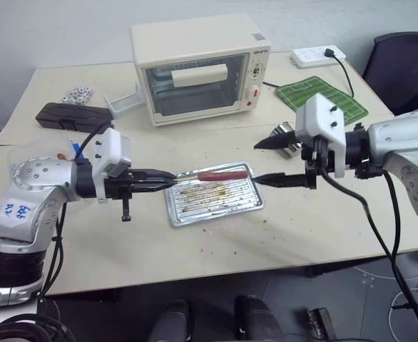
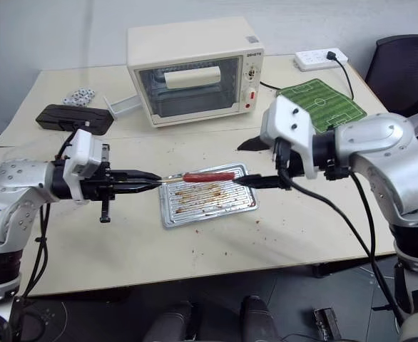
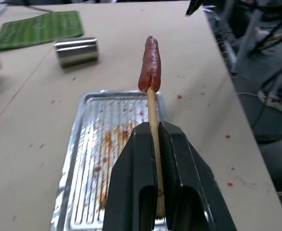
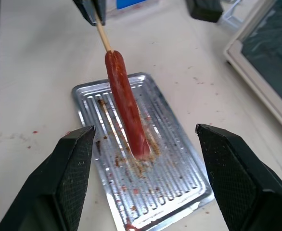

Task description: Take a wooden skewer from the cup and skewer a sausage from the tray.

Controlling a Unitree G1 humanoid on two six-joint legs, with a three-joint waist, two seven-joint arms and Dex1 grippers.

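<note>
**Fingers: L clamped on stick, R spread wide — sausage is on, keep it on**

L gripper [image 1: 167, 178] has its two black fingers [image 3: 136, 187] pinched tight on the thin pale wooden skewer [image 3: 152, 115], stick running out between the pads. R gripper [image 2: 248, 162] fingers [image 4: 73, 178] stand wide apart, nothing in them, one each side of the slim glossy red sausage [image 4: 125, 108] w/o touching it.

Where things are: sausage sits impaled on skewer's far end, held in the air above the flat ridged silver baking tray [image 1: 246, 203] w/ brown greasy stains, near tray's far edge. Tray lies mid-table, nearer the front edge than the cream toaster oven [image 1: 195, 68] at the back. Small shiny steel cup [image 3: 76, 50] lies on its side just past tray's R end, by the green football-pitch mat [image 1: 337, 100].

Judgement: skewering looks done; step in hand is R letting go & clearing.

Doing it well:
- Keep L grip firm, stick near level; tip dipping could let sausage slide off.
- Draw R straight back along sausage's line, not sideways, so pads don't knock it.
- No L wrist jerks; sausage looks held only by friction.
- Stay over tray so a drop lands there.
</note>
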